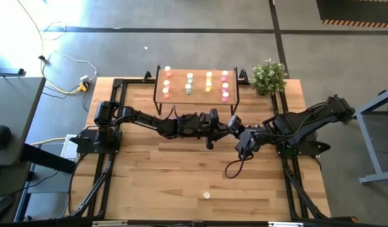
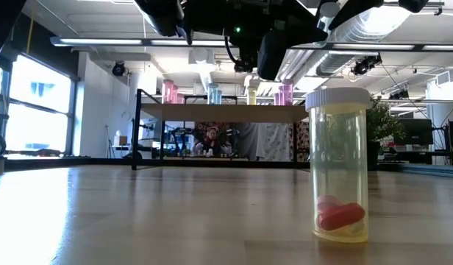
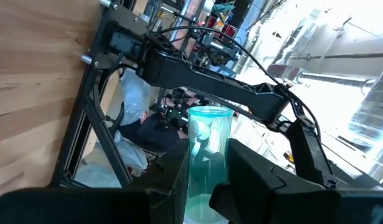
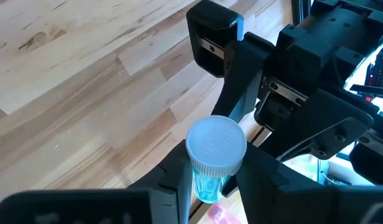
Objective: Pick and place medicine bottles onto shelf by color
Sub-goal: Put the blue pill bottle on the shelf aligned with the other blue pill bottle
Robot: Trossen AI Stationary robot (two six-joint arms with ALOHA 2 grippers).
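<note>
Left gripper (image 3: 207, 158) jaws are clamped on a blue bottle (image 3: 210, 140); the bottle is seen pinched between both dark fingers. Right gripper (image 4: 210, 171) jaws are closed in against the same bottle, with the white cap pointed at the right wrist camera. Bottle is thus held from two sides, lifted clear of the table (image 1: 156, 170), about mid-table and just in front of the shelf (image 1: 198, 82).

In the high view both arms are stretched toward the centre and the grippers are met nose to nose.

Shelf is placed at the far edge of the table. Its top is loaded with small bottles (image 1: 189, 82) in four columns: reddish-pink, pale green-blue, yellow, pink.

One yellow bottle (image 2: 339, 165) is left upright on the table near the front edge, well apart from the grippers; red pills are seen at its bottom. A potted plant (image 1: 268, 75) is set just beside the shelf, at the far right corner.
</note>
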